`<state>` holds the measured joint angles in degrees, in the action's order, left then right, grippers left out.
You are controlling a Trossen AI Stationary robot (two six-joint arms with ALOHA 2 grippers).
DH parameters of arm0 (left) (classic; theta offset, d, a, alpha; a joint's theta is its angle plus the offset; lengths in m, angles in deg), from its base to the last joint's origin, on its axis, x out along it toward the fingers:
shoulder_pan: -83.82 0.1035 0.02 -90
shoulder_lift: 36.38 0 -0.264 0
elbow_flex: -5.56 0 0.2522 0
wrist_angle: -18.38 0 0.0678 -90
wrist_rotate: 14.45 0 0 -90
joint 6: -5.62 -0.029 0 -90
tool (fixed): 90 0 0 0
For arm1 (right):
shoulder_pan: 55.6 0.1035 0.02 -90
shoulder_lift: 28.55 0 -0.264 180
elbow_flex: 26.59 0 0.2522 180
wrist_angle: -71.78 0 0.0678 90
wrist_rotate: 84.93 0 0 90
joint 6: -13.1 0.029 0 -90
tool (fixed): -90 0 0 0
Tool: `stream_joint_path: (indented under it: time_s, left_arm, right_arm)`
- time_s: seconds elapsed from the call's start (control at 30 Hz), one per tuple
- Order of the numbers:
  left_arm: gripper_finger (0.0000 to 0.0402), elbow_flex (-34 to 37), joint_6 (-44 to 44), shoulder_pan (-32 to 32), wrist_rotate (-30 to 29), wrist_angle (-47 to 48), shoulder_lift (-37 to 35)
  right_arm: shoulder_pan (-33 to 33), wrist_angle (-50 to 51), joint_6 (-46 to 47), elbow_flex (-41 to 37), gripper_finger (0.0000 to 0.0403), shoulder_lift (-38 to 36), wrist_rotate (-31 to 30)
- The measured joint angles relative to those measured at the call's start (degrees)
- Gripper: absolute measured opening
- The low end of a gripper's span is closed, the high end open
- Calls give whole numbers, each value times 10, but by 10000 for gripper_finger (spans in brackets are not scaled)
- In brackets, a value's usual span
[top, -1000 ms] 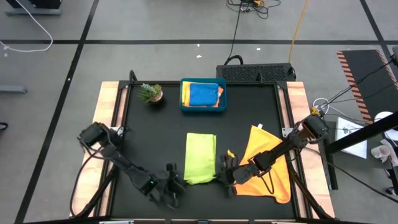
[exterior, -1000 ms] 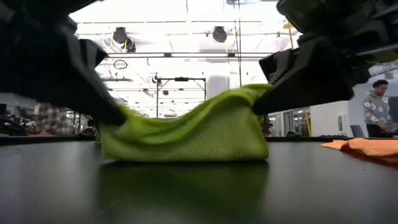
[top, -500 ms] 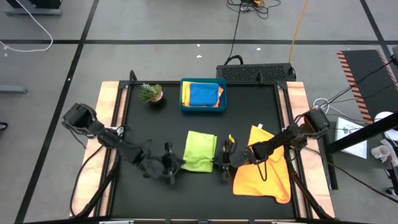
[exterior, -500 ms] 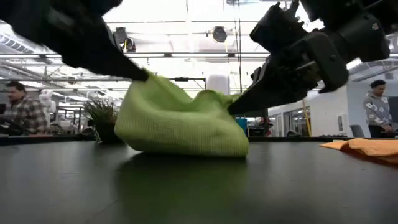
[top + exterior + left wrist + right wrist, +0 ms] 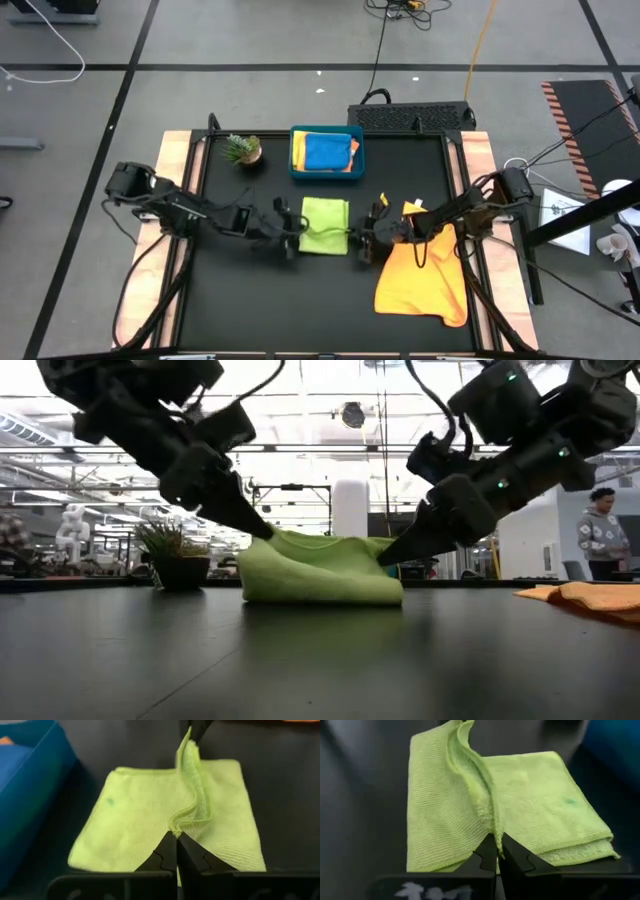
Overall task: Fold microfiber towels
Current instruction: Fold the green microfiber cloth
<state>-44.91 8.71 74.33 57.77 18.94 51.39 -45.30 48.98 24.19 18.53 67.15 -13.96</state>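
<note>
The lime green towel [image 5: 324,224] is lying folded near the middle of the black counter [image 5: 250,300], just in front of the teal tray [image 5: 326,172]. The left gripper [image 5: 293,230] is clenching the towel's left edge, fingers pinched tight on a raised fold of cloth; the wrist view is showing the hem caught between the closed tips [image 5: 176,851]. The right gripper [image 5: 356,238] is grasping the opposite edge in the same manner, jaws pressed together on the fabric [image 5: 496,851]. In the low view the towel [image 5: 320,572] is sagging between the two grips, its underside resting on the counter. An orange towel [image 5: 425,270] is lying spread flat at the right side of the counter, partly under the right arm. A blue towel [image 5: 326,151] is sitting in the tray on top of yellow and orange cloth. A small potted plant [image 5: 242,150] is standing left of the tray. No brand, label or readable writing is showing on any item.
</note>
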Motion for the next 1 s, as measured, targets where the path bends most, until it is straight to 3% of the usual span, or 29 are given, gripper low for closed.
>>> stream_joint_path:
  time_s: [0.2, 0.33, 0.6, 0.83, 1.0]
  left_arm:
    - [0, 8, -7, 56, 25, -3, 7]
    - [0, 8, 3, 60, 47, -10, 7]
    - [0, 7, 21, -51, 36, -43, -24]
    - [0, 7, 117, -150, 17, -46, -17]
    - [0, -21, 125, -219, 4, -70, -17]
  right_arm:
    - [-36, -2, -6, -4, 0, 0, 0]
    - [-35, -18, -31, -4, 0, 0, 20]
    - [22, -31, -52, -4, 0, -1, 110]
    - [100, -45, -54, -3, 0, -4, 176]
    - [156, -59, -36, 13, 0, -6, 188]
